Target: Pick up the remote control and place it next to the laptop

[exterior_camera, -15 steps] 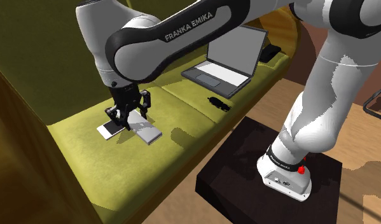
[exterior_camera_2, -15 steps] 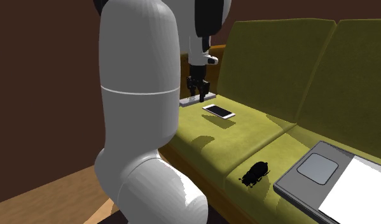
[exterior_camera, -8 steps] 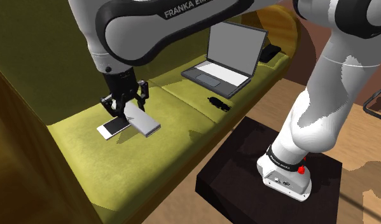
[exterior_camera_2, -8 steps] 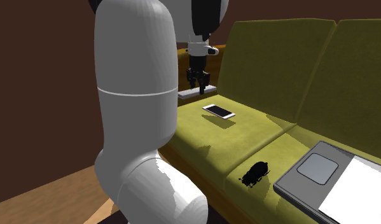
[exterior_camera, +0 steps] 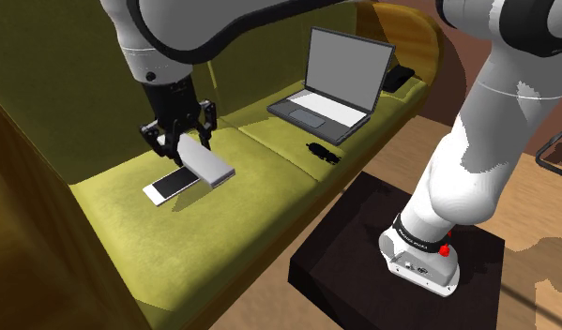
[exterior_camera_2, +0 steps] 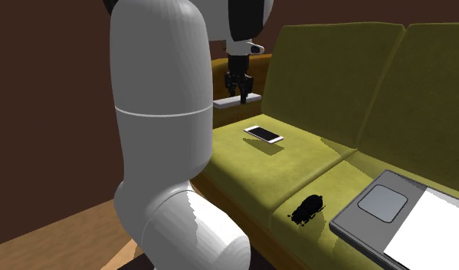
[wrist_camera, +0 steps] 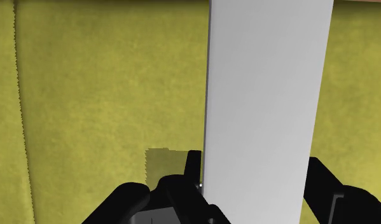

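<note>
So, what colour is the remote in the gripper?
The remote is plain light grey, best seen in the wrist view.

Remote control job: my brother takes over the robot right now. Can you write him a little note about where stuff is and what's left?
Gripper: shut on the remote control, a plain light-grey bar, held in the air above the green sofa seat.
Laptop: open, farther along the same seat.
Also there: a white phone lies on the seat below the remote, and a small black object lies near the laptop.
Done: the pick-up.
Left: carry the remote over to the laptop, set it down beside it, let go.
</note>
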### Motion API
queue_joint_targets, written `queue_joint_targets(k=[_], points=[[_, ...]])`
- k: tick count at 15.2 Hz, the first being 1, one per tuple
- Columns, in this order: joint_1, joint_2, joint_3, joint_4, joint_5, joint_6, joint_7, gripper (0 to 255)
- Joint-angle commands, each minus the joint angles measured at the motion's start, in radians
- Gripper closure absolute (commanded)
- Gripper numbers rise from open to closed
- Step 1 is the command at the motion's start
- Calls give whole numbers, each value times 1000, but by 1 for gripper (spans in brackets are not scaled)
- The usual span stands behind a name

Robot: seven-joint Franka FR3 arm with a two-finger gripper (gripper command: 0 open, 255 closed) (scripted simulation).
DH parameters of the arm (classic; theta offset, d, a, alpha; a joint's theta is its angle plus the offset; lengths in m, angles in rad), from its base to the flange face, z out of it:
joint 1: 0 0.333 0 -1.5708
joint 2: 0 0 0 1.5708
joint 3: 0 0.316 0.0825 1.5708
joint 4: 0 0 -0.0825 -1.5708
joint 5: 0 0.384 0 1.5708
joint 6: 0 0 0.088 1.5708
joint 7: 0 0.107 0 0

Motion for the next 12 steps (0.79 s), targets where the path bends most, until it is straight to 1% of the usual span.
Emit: queue_joint_targets(k=[1,12], points=[[-1,-2,-1,30,1,-31,-3,255],[5,14,3,195,-6,-183,1,255]])
